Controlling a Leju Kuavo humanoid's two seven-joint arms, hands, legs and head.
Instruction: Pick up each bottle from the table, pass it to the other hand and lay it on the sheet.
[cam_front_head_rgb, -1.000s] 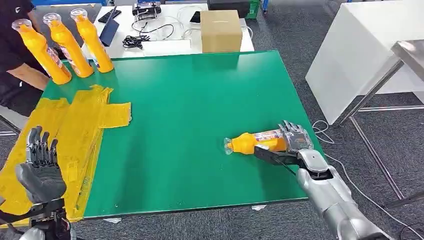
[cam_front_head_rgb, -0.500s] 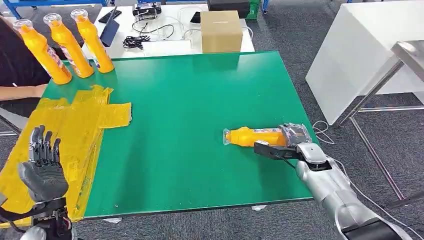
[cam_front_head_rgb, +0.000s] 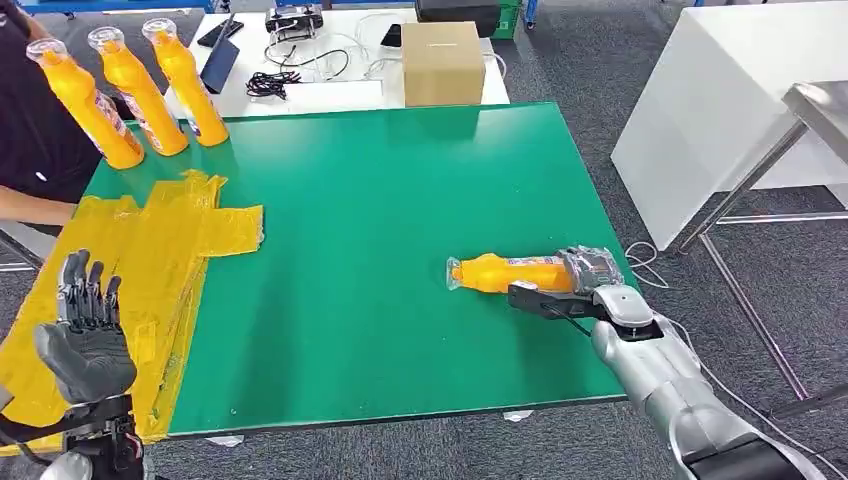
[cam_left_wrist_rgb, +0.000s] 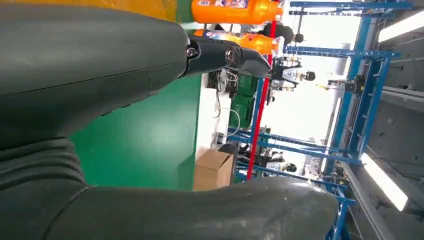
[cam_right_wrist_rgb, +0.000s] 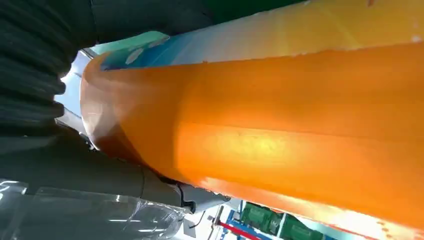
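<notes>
Gripping an orange bottle (cam_front_head_rgb: 505, 272) near the right edge of the green table (cam_front_head_rgb: 380, 200), the right hand (cam_front_head_rgb: 592, 278) has its fingers wrapped round the bottle's base end while the bottle lies on its side, its capped neck pointing toward the middle of the table. From the wrist camera the same bottle (cam_right_wrist_rgb: 280, 125) sits tight against the palm, its orange body and a strip of blue-white label pressed close to the dark fingers. Whether the bottle is resting on the table or raised just off it, I cannot tell. Over on the other side the left hand (cam_front_head_rgb: 85, 335) hangs above the near end of the yellow sheet (cam_front_head_rgb: 150, 250), palm up, fingers spread and holding nothing. That sheet lies crumpled along the table's left edge. Three more orange bottles (cam_front_head_rgb: 130, 90) stand upright in a row at the far left corner, just beyond the sheet. A cardboard box (cam_front_head_rgb: 441, 60) sits on a white table behind, and a person in a dark top (cam_front_head_rgb: 35, 140) stands by the left edge.
</notes>
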